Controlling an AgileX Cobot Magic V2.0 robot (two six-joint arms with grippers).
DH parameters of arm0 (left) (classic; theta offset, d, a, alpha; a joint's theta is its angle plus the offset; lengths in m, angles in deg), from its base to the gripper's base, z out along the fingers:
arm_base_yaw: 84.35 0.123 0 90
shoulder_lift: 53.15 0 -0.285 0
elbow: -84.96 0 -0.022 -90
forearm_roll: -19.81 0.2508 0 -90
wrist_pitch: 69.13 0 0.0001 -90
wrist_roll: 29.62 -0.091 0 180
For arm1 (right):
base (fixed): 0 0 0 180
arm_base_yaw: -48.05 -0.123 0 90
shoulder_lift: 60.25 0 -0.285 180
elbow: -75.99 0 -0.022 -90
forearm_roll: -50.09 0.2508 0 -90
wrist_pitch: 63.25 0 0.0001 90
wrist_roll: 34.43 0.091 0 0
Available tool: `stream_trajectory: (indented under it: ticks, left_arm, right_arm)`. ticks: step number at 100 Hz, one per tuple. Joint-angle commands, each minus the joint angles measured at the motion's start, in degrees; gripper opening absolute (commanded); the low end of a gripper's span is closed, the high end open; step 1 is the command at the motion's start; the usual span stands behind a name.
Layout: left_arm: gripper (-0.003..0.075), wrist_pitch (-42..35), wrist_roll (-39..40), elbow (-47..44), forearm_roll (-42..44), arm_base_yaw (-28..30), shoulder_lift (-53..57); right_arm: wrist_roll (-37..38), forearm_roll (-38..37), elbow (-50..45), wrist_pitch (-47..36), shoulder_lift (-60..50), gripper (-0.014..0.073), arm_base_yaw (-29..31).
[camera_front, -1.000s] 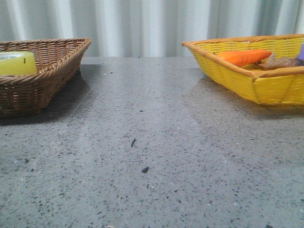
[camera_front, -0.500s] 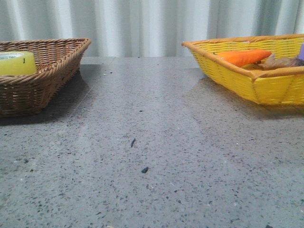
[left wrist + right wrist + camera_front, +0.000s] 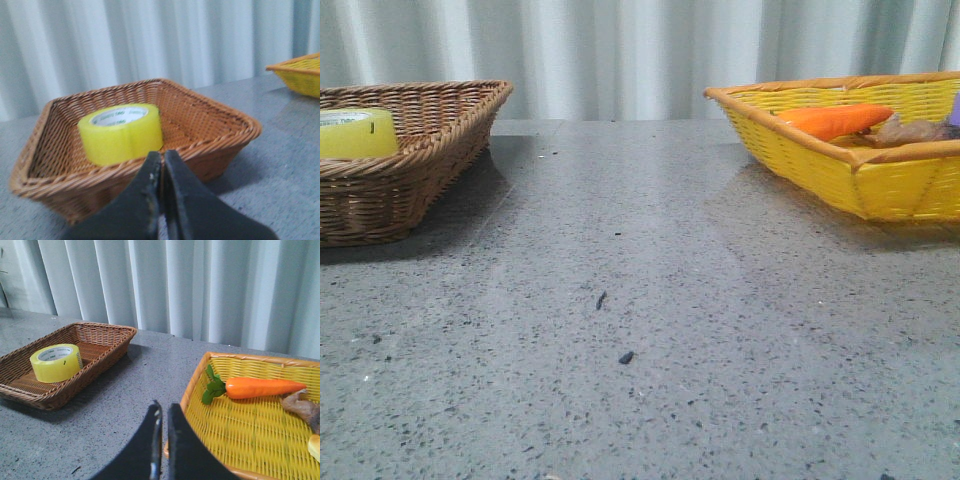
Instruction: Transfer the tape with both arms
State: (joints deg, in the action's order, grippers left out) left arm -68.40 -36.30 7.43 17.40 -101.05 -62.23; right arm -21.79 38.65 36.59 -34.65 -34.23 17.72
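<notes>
Tape [image 3: 121, 132] lying flat inside brown basket [image 3: 210, 117] at table's left edge; left gripper [image 3: 161, 165] and right gripper [image 3: 162, 419] both closed, empty, hovering apart from it

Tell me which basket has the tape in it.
The brown wicker basket on the robot's left holds the tape; the yellow basket holds a carrot instead.

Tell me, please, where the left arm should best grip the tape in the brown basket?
Probably from above: the tape lies flat in the brown basket, core hole facing up, so one of the jaws can enter the hole and the other press the outer wall.
</notes>
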Motion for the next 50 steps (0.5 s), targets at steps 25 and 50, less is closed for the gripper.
stream_trajectory:
  ticks: [25, 50]
  left_arm:
    - [-0.002, 15.08, 10.52, -0.37, 0.86, 7.35, 3.18]
    - [-0.002, 15.08, 10.52, -0.37, 0.86, 7.44, 3.18]
  right_arm:
    - [-0.5, -1.1, 1.46, -3.8, 0.62, -0.0062, 0.11]
    - [-0.5, -1.1, 1.46, -3.8, 0.62, -0.0062, 0.11]
